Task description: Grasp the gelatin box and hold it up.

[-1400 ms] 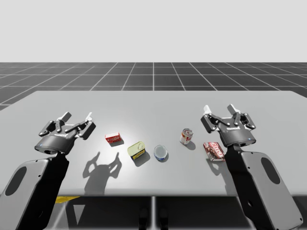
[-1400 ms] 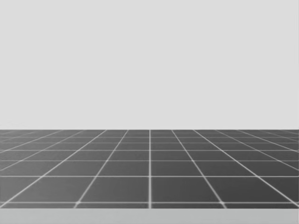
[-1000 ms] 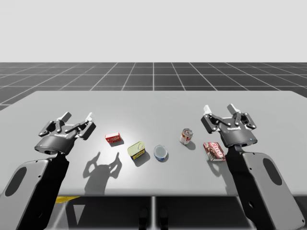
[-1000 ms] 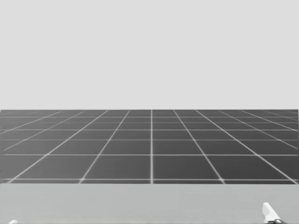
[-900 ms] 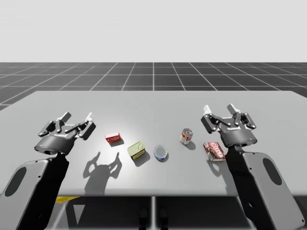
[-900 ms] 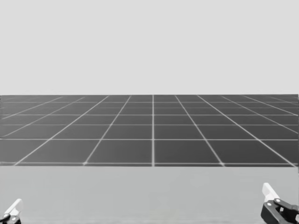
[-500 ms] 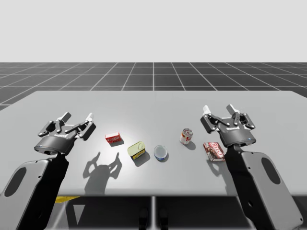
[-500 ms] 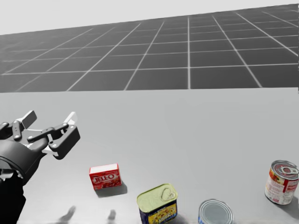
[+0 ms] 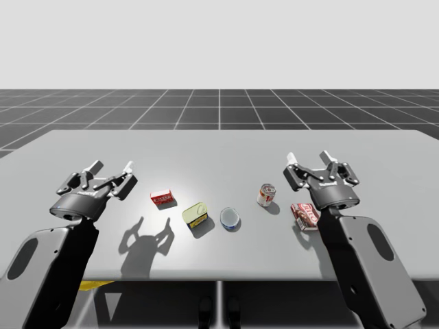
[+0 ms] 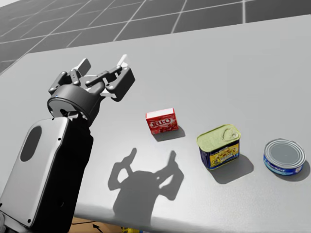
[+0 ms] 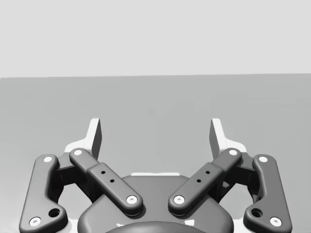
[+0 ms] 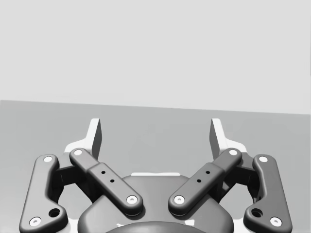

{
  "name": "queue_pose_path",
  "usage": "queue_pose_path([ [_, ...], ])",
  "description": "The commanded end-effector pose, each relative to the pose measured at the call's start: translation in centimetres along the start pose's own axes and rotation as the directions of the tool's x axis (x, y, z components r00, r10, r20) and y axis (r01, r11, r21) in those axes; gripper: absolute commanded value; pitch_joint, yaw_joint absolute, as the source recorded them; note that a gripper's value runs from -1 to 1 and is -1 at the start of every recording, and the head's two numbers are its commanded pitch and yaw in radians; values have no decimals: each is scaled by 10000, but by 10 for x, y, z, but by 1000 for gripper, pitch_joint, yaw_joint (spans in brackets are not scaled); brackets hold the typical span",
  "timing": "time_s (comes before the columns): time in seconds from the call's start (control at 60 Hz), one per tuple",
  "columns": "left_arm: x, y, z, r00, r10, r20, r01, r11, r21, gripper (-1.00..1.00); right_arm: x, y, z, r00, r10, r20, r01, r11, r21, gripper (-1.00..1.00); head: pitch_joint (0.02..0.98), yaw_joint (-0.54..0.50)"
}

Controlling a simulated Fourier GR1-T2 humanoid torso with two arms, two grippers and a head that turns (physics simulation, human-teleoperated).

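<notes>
Gelatin box [image 9: 162, 199] [image 10: 162, 122] upright on desk [image 9: 219, 147], near left fingers [image 9: 127, 166] [image 10: 122, 62] [image 11: 95, 131] but not touching, tin can [image 9: 195, 214] [image 10: 219, 145] just past it. Left fingers spread wide, holding nothing, placed as before. Right fingers [image 9: 291, 159] [image 12: 217, 131] likewise spread, nudged slightly inward since half a second ago. Head turned further down toward box.

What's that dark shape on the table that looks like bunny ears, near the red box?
High view: that is the shadow of my left pincer, cast on the table by light from above. Head view: the same two-eared shadow lies nearer me than the red box.
</notes>
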Motion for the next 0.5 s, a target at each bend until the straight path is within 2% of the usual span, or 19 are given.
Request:
queue_pose_path([
  [0.017,4,-2,1,9960,765,-467,-782,9963,-351,-1000,-2,1,-1,10000,23,-63,-23,10000,-23,-1000,790,374],
  [0.067,7,-3,5,9963,706,-497,-731,9961,-493,-1000,-2,1,-1,10000,17,-69,-17,10000,-34,-1000,788,371],
  [0.117,14,-5,10,9948,858,-542,-898,9931,-753,-1000,-2,1,0,10000,20,-78,-20,10000,-40,-1000,784,365],
  [0.25,29,-6,24,9967,477,-663,-585,9833,-1722,-1000,-3,1,0,10000,-3,-97,2,10000,-73,-1000,784,368],
  [0.3,29,-2,28,9978,265,-607,-403,9704,-2381,-1000,-3,1,0,9999,-26,-99,25,10000,-89,-1000,780,370],
  [0.35,27,1,31,9976,210,-656,-398,9531,-3000,-1000,-3,0,0,9999,-34,-103,33,10000,-90,-1000,777,373],
  [0.417,17,10,36,9940,418,-1016,-803,9071,-4133,-1000,-3,0,0,9999,-50,-98,49,9999,-96,-1000,772,375],
  [0.45,13,14,37,9934,334,-1100,-795,8910,-4471,-1000,-3,0,0,9999,-69,-99,68,9999,-96,-1000,770,376],
  [0.5,1,22,36,9934,421,-1063,-883,8729,-4799,-1000,-3,-1,0,9999,-90,-98,89,9999,-111,-1000,767,377],
])
